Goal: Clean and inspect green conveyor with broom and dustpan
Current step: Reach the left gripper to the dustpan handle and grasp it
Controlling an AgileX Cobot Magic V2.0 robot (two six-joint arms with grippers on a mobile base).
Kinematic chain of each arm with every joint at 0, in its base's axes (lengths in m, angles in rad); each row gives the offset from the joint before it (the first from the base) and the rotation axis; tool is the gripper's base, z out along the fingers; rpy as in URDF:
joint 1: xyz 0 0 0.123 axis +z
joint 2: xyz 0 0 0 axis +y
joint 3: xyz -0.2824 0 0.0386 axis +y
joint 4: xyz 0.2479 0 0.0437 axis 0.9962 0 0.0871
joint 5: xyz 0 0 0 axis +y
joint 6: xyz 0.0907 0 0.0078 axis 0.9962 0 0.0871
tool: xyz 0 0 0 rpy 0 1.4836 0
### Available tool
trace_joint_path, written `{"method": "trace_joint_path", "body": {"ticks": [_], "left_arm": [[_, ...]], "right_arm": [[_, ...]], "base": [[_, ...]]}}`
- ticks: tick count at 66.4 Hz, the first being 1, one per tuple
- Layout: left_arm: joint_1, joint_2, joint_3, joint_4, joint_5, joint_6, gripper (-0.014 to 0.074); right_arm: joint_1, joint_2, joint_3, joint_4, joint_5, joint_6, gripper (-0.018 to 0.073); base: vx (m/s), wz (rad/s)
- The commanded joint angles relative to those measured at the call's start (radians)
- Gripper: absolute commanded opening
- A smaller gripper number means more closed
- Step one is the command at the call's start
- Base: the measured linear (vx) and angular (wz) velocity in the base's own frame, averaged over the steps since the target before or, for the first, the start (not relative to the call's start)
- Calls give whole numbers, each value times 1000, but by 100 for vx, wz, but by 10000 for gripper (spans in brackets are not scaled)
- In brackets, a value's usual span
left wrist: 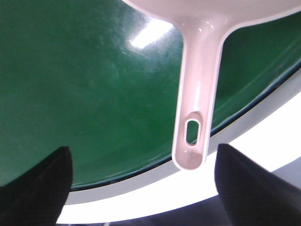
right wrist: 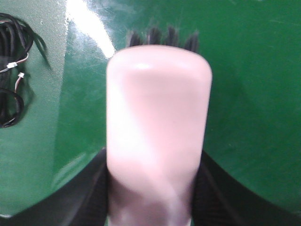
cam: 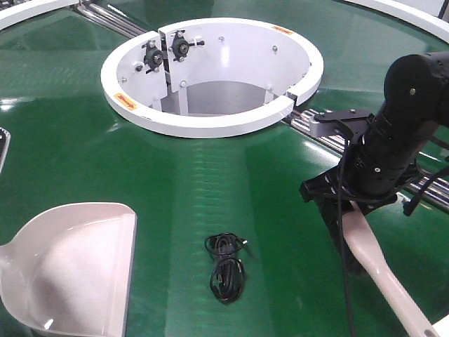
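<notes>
**A:** Two questions: what is held, and where does everything lie?

**B:** The right gripper (right wrist: 153, 174) is clamped on the long pale pink-beige plastic broom (right wrist: 157, 103). A black finger (right wrist: 89, 193) presses against each side of its flat back. Dark bristles (right wrist: 164, 37) stick out past the far end, above the belt.

**A:** And seen from the front?

**B:** The tapering broom handle (cam: 393, 281) slants from that gripper down towards the lower right corner.

**A:** The other side?

**B:** The left gripper (left wrist: 141, 153) is spread wide and holds nothing. The straight dustpan handle (left wrist: 195, 94), with its slot hole, ends between the two dark fingers and touches neither. Beneath that end runs the white rim (left wrist: 263, 141) at the belt's edge.

**A:** Where is the pan itself?

**B:** The pale pink-beige plastic dustpan (cam: 70, 267) sits at the lower left of the front view, on the glossy dark-green conveyor (cam: 70, 140). Its wide flat edge faces right.

**A:** Anything between the two?

**B:** A coil of black cable (cam: 226, 265) lies on the belt between dustpan and broom, apart from both. Farther back stands the white ring housing (cam: 210, 77). Shiny metal roller rails (cam: 309, 123) emerge beside it on the right, behind the arm.
</notes>
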Motion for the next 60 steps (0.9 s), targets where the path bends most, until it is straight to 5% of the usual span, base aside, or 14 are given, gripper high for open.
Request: {"method": "trace_joint_path", "body": {"ticks": [1, 41, 60], "left_arm": [[22, -4, -32, 16, 12, -5, 569], [127, 70, 34, 51, 12, -49, 569], [129, 106, 61, 48, 11, -49, 569]], "right_arm": [[-1, -48, -28, -3, 54, -10, -6], [-1, -48, -28, -3, 54, -10, -6], [-1, -48, -28, -3, 55, -10, -6]], "base": [[0, 0], [0, 0], [0, 0]]}}
